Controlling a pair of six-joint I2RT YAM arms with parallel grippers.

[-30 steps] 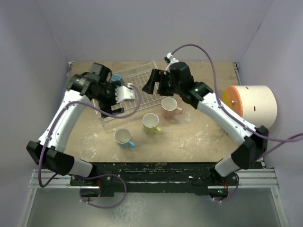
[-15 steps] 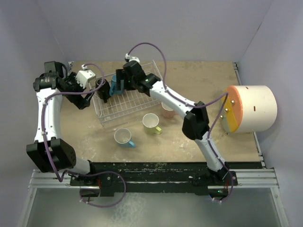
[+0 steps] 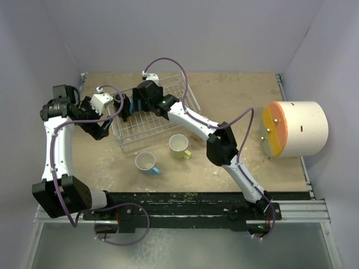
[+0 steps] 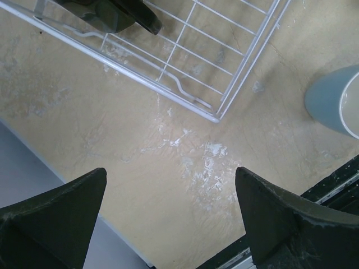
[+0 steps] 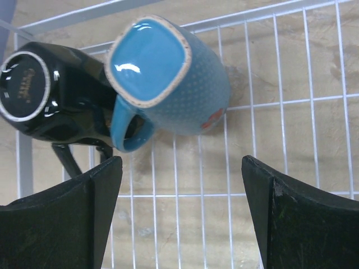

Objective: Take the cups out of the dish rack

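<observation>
At the upper left of the overhead frame, the right gripper (image 5: 180, 168) now hangs over the far-left corner of the dish rack (image 3: 151, 120). A second ago it stood near the rack's right edge. Its jaws are wide and hold nothing.

Just beyond its fingertips a light blue cup (image 5: 168, 78) and a black cup (image 5: 53, 92) lie touching, bases toward the wrist camera.

The left gripper (image 4: 170, 179), over the rack a second ago, has drawn back to the rack's left side. It is spread fully and empty above bare table (image 3: 235, 89).

Judgement: the right arm is reaching into the rack, and two cups remain to unload. A second light blue cup (image 3: 146, 161) and a yellow-green cup (image 3: 179, 144) already stand outside the rack, lower centre.

The table is tan and worn, with white scuffing near the rack corner. Plain pale walls (image 3: 168, 33) close in three sides. A cream cylinder (image 3: 297, 129) lies at the right.
</observation>
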